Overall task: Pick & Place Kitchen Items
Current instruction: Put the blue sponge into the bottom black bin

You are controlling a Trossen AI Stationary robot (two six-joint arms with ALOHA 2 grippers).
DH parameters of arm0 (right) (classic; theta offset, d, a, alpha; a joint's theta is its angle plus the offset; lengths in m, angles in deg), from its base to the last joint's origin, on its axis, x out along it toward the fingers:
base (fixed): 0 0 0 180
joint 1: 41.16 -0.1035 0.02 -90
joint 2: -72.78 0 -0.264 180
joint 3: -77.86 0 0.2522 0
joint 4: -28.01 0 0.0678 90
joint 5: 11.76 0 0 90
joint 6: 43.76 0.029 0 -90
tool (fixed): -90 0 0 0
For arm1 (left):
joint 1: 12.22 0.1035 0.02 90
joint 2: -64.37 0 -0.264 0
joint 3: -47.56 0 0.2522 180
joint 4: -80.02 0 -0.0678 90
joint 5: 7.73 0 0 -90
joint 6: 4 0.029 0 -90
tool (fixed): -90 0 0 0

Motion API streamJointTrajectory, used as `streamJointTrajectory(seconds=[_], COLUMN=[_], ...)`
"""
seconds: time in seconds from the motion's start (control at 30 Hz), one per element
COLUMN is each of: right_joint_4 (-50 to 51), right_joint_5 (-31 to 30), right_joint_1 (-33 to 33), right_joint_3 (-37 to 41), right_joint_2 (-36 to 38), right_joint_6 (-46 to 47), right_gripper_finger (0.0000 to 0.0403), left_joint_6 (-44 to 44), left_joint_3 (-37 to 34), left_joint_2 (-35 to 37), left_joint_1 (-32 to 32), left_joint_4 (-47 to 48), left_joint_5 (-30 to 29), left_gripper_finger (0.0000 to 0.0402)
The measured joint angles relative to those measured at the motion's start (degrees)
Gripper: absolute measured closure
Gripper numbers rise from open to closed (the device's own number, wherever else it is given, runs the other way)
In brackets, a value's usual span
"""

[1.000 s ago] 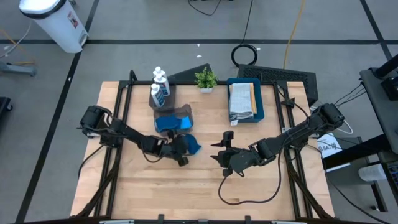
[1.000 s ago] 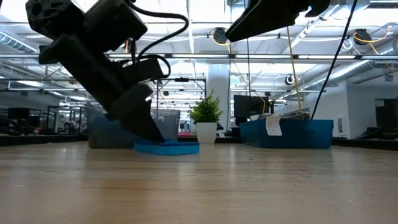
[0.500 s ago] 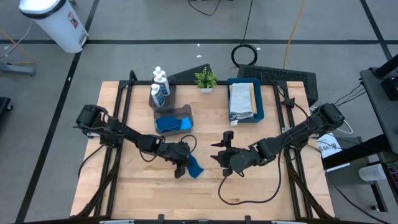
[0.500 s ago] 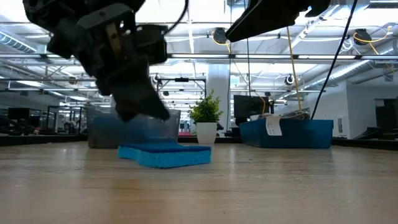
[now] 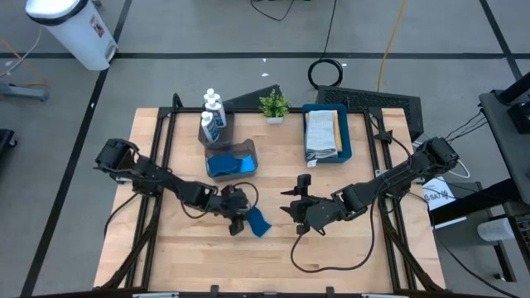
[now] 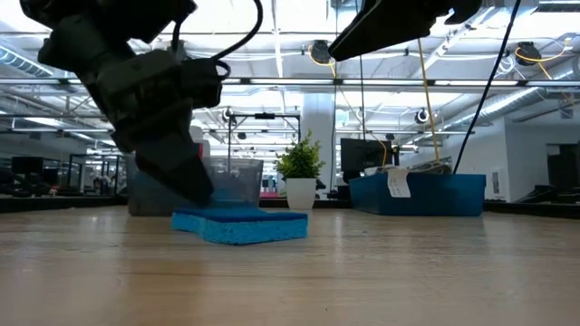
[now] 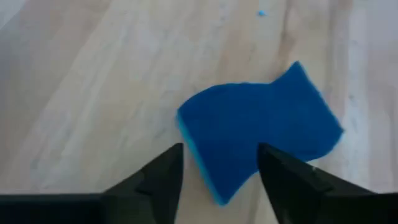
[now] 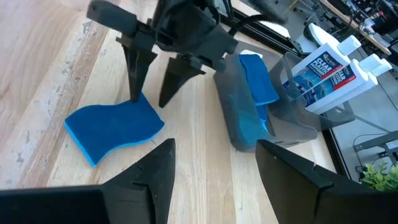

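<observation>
A wavy-edged blue sponge [image 5: 258, 222] lies flat on the wooden table [image 5: 348, 248], a little toward the near edge from the middle. My left gripper [image 5: 243, 218] is at the sponge's left end, slanting down, its fingers open on either side of that end [image 7: 214, 183]. My right gripper [image 5: 291, 206] hangs open and holds nothing, to the right of the sponge and facing it. A second blue sponge [image 5: 228, 164] lies in a grey bin [image 5: 245, 149]. Two white bottles [image 5: 213, 114] with blue labels stand behind the bin. Folded cloths [image 5: 321, 132] lie in a blue tray [image 5: 346, 132]. My left gripper stands open over the sponge's left end [image 8: 138, 102], slanting down from the table's left. One fingertip [image 8: 133, 96] is right at the sponge's edge, and I cannot tell whether it touches. The sponge rests flat on the table.
A small potted plant [image 5: 274, 105] stands at the far edge between the bottles and the tray. Bare wood stretches along the near edge and the right half of the table. A white bin [image 5: 73, 29] stands on the floor beyond the table's far left corner.
My left gripper has carried the blue sponge from beside the grey bin toward the table's near edge and a little to the right. The sponge now lies flat on the wood. The gripper has then drawn back slightly toward the left.
</observation>
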Motion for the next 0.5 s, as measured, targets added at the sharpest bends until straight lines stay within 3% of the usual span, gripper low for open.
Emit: streamJointTrajectory(seconds=[0.17, 0.5], right_joint_4=[0.0, 0.0], right_joint_5=[0.0, 0.0], right_joint_1=[0.0, 0.0], right_joint_3=[0.0, 0.0], right_joint_2=[0.0, 0.0], right_joint_6=[0.0, 0.0], right_gripper_finger=[0.0206, 0.0206], left_joint_6=[-0.9, -1.3], left_joint_3=[0.0, 0.0], left_joint_2=[-1.2, -3.4], left_joint_1=[0.0, 0.1], left_joint_4=[1.1, -1.6], left_joint_5=[0.3, 2.0], left_gripper_finger=[0.0157, 0.0151])
